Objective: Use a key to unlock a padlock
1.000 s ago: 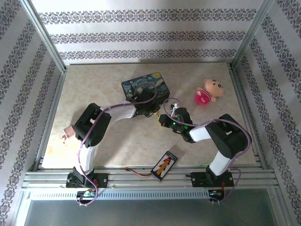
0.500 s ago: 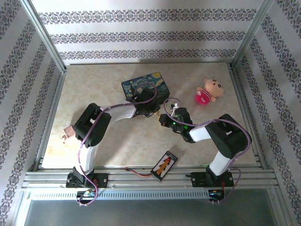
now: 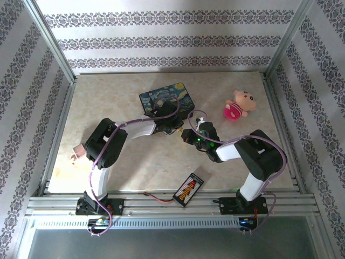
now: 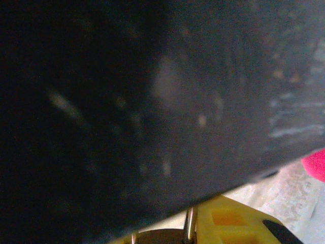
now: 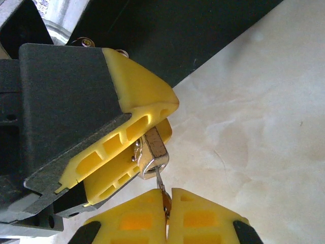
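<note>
On the pale marbled surface (image 3: 135,162), nothing large has moved in the last second. The dark blue painted Starry Night box (image 3: 161,97) sits where it was at the far middle, and both arms meet just in front of it. The one shift I can find in the overhead view is in the white-and-black right arm (image 3: 237,151): its wrist has crept slightly up and to the left, closing on the white-and-black left arm (image 3: 135,128), which has not stirred.

From the right wrist camera, the left jaws are clamped on the small brass-gold padlock with its silver shackle (image 5: 152,150), holding it clear of the surface with its lower end turned toward me. The right jaws are pressed together on the thin grey metal key (image 5: 161,185); its blade runs straight up from between the yellow pads to touch the padlock's underside.

I read that small advance as the key being fed into the keyway. The tip looks to have entered, but I cannot tell how deeply it is seated. In the left wrist view the shackle legs show just above the brass body against the dark box wall, and I cannot tell from there whether it has released. My judgement is that insertion is nearly done and the turn is still to come, and any sideways drift now could bend the blade or twist the padlock in its grip.
</note>
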Action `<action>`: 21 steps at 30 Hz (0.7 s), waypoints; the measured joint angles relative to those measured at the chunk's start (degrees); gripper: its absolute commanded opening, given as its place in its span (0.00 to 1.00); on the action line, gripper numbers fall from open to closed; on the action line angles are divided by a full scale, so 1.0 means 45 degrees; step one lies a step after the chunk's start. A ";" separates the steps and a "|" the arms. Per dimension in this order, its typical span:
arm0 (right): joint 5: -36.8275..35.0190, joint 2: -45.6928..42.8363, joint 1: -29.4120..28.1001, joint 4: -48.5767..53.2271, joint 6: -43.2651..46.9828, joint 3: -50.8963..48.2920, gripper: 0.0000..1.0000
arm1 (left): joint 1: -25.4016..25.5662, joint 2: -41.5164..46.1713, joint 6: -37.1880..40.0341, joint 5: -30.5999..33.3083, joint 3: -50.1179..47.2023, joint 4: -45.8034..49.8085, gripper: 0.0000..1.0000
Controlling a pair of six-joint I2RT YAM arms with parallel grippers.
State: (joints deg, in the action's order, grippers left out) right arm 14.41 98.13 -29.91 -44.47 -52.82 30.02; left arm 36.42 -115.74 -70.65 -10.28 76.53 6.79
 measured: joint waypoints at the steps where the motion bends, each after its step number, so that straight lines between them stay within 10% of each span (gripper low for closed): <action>1: 0.0000 0.0000 0.0005 0.0024 0.0000 0.0010 0.00 | 0.0000 0.0000 0.0000 0.0000 0.0000 0.0000 0.11; 21: 0.0777 0.0185 0.0233 0.0607 0.1180 0.0641 0.00 | -0.0010 0.0000 -0.0015 -0.0097 0.0000 0.0000 0.10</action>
State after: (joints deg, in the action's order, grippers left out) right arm 17.91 98.96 -28.86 -41.74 -47.51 32.91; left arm 36.38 -115.74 -70.72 -10.72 76.53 6.79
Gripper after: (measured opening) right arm 0.042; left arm 0.280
